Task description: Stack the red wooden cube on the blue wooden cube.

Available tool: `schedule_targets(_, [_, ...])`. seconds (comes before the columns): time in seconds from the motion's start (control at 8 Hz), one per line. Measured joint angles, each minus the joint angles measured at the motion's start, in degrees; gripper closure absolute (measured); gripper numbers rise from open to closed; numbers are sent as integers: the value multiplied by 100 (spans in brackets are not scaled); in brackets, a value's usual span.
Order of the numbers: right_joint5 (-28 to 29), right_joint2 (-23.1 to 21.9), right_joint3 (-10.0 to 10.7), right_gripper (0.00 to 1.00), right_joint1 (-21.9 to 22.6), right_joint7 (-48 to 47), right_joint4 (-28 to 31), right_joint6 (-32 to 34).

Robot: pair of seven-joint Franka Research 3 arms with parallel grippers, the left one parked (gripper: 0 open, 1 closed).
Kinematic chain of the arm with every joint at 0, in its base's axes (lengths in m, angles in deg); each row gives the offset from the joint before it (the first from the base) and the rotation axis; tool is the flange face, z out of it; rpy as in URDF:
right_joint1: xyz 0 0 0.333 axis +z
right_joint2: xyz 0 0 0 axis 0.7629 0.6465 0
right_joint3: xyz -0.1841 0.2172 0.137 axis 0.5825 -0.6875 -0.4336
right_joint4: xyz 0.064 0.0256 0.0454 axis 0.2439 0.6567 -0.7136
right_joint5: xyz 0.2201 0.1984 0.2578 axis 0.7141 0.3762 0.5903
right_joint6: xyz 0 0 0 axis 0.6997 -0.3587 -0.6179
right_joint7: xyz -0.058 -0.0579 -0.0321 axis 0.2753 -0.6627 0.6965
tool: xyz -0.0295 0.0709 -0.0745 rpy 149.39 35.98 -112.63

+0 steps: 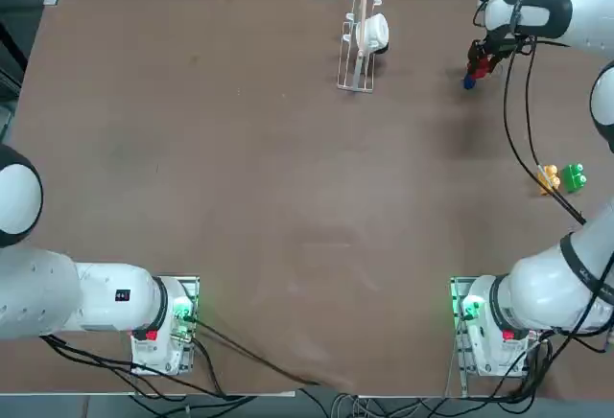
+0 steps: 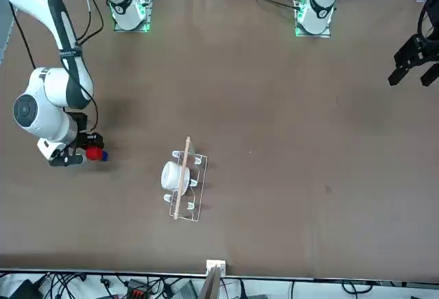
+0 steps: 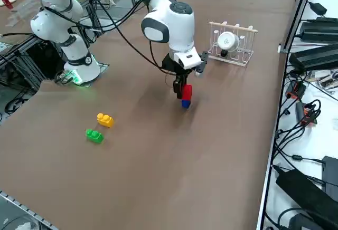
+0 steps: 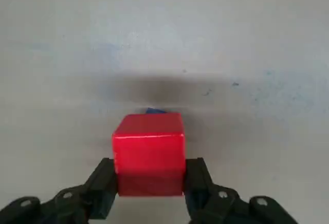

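Right tool [image 4: 149,183] clenched on red cube [image 4: 149,152], fingers [image 4: 100,185] pressing both sides. Red cube sits directly on blue cube [image 3: 185,104], right of rack [image 1: 359,42] on counter [image 1: 288,197]. Yellow block [image 3: 105,119] and green block [image 3: 94,135] well apart from rack.

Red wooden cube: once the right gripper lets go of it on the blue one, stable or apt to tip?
Probably stable. The red wooden cube, clamped by the right gripper, looks about as wide as the blue wooden cube beneath it, so its footing is good. Flat plain faces suggest no rolling. It looks rigid between the fingers, though smooth and possibly slippery.
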Motion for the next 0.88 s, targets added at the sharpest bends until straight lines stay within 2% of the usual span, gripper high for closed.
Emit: schedule_targets(0.88, [44,0,0,29,0,0,0,-2])
